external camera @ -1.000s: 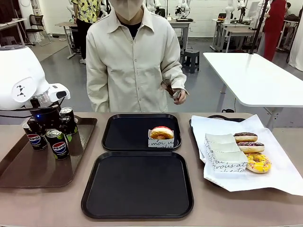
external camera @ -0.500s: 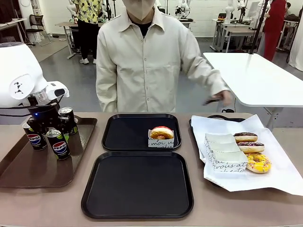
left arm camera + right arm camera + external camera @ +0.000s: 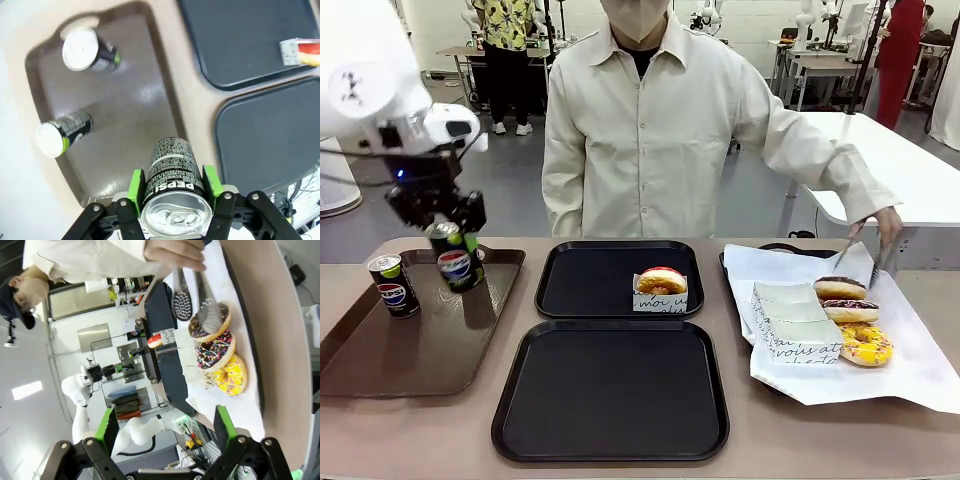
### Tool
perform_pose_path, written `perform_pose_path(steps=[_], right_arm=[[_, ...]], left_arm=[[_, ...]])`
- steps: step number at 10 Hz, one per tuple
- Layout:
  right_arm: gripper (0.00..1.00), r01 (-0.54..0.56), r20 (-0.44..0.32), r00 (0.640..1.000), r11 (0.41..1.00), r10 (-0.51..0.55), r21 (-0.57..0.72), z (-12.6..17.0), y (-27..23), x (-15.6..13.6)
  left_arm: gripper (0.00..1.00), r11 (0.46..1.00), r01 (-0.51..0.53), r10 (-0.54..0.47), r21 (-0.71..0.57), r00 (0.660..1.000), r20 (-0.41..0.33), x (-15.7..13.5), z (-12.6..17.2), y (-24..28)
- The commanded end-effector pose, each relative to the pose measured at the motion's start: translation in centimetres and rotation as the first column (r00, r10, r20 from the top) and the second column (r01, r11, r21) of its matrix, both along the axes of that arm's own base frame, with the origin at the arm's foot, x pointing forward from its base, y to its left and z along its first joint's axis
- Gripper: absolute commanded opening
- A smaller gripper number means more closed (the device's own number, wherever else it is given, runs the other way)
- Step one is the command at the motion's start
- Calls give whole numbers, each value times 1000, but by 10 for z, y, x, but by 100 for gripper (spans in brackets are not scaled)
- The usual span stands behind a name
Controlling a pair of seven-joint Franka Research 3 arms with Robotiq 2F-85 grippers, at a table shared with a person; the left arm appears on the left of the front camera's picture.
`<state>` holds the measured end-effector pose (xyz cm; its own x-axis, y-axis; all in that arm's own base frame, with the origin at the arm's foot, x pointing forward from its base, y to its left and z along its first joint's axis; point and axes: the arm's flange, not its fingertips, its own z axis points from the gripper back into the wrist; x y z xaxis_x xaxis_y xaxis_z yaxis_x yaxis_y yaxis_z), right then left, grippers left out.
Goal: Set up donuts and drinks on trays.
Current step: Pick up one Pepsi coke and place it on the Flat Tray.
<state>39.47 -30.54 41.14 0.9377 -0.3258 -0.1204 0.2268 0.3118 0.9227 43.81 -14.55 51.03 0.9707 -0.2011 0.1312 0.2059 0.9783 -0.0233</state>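
— What's different from a second ago?
— The left hand (image 3: 172,186) was down among the other cans (image 3: 392,285) on the brown tray (image 3: 380,370). It has risen, and the Pepsi can (image 3: 456,264) that stood just in front of it has come up clamped between its pads (image 3: 136,182), tilted a little and clear of the tray below.
— And across the surface?
— The person (image 3: 650,140) has shifted away from the hand. They held the tongs (image 3: 875,262) up by the chest; now the arm (image 3: 810,150) stretches out and down, with the tongs' tips at the chocolate donut (image 3: 839,289), well apart from the hand.
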Motion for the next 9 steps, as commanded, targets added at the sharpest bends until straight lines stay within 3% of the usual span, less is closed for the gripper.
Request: perform_pose_path(steps=[1, 5, 9], right_arm=[[100, 5, 17, 1000, 1000, -5, 15, 1, 0, 1], [100, 5, 17, 1000, 1000, -5, 15, 1, 0, 1], [100, 5, 17, 1000, 1000, -5, 15, 1, 0, 1]], left_arm=[[38, 1000, 22, -22, 3, 999, 33, 41, 5, -33], [38, 999, 22, -18, -41, 996, 92, 97, -16, -97], [38, 998, 67, -65, -12, 993, 101, 115, -61, -133]])
